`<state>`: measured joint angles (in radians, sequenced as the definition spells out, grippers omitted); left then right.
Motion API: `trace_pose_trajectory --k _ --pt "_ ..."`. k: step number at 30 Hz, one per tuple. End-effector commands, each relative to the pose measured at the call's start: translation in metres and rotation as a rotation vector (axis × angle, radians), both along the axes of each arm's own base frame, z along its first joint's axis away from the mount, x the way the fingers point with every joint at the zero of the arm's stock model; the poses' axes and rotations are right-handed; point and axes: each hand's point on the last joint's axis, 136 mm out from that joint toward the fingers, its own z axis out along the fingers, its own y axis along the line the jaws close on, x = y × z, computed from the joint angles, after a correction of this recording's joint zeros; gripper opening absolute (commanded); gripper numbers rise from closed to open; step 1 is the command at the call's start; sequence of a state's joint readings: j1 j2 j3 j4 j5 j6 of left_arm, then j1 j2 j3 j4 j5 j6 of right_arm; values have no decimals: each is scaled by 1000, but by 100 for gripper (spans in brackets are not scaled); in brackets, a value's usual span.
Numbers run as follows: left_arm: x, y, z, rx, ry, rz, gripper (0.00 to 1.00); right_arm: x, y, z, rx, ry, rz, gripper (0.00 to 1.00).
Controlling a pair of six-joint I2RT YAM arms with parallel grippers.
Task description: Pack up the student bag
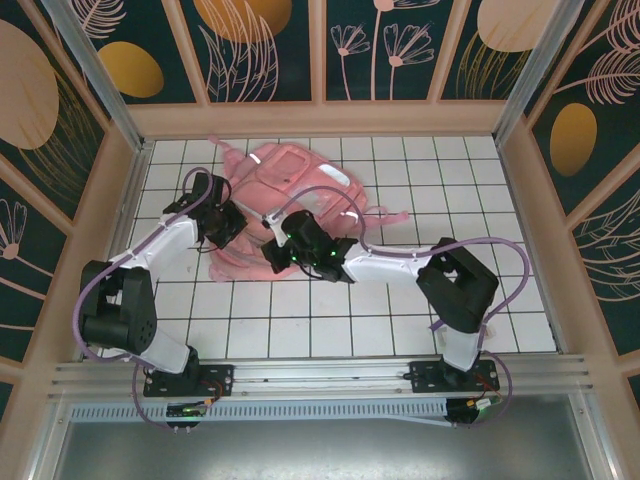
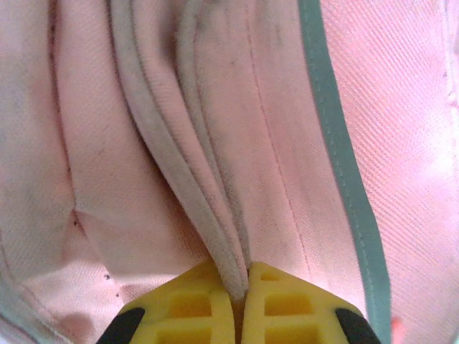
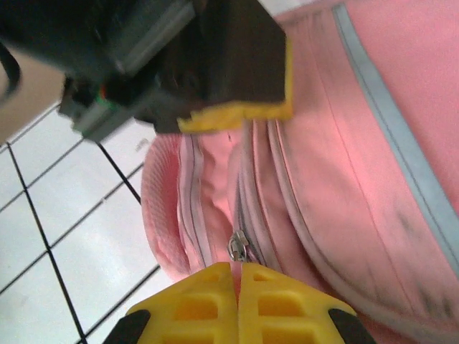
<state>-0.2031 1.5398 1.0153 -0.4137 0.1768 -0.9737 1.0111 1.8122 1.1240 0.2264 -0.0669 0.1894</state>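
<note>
Well, student bag (image 1: pixel 300 180): lying on the tiled table (image 1: pixel 450 300), toward the far middle.
Left gripper (image 2: pixel 240 297): closed, pinching a piped seam (image 2: pixel 208 222) of the bag.
Right gripper (image 3: pixel 237 287): closed beside the zipper pull (image 3: pixel 239 247), seemingly nipping fabric.

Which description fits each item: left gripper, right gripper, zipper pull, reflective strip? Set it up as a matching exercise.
Items
1. left gripper
2. right gripper
3. zipper pull
4. reflective strip

Descriptions
A. pale band running along the pink fabric
B. shut, with the zipper pull just ahead of its tips
C. small metal tab on the zip line
D. shut on a piped fold of the student bag

Pairs: 1-D, 2-B, 3-C, 4-A
</note>
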Motion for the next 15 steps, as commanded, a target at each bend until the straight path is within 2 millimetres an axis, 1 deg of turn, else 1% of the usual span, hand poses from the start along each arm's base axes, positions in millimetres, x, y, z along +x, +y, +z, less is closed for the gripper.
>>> trace_pose_trajectory --k 1,3,4,7,8,10,12,15 --pt "20 -10 28 -51 -130 -34 0 -3 -25 -2 -5 -18 -75 0" --pt "18 -8 26 -37 -111 -60 0 5 -51 -20 -53 1 -153 0" --pt "16 -4 24 -26 -100 -65 0 7 -61 -25 -66 6 -181 0" --pt "10 14 15 -4 -77 -29 0 15 -90 -35 -104 1 -251 0" --pt "8 17 15 -8 -81 -31 0 19 -98 -36 -111 -6 -270 0" --pt "6 21 13 17 -82 -58 0 34 -120 -38 -124 -19 -340 0" --pt "3 24 9 62 -71 -97 0 54 -141 -41 -141 -16 -410 0" --pt "-2 19 6 76 -87 -183 0 85 -169 -41 -141 -10 -502 0"
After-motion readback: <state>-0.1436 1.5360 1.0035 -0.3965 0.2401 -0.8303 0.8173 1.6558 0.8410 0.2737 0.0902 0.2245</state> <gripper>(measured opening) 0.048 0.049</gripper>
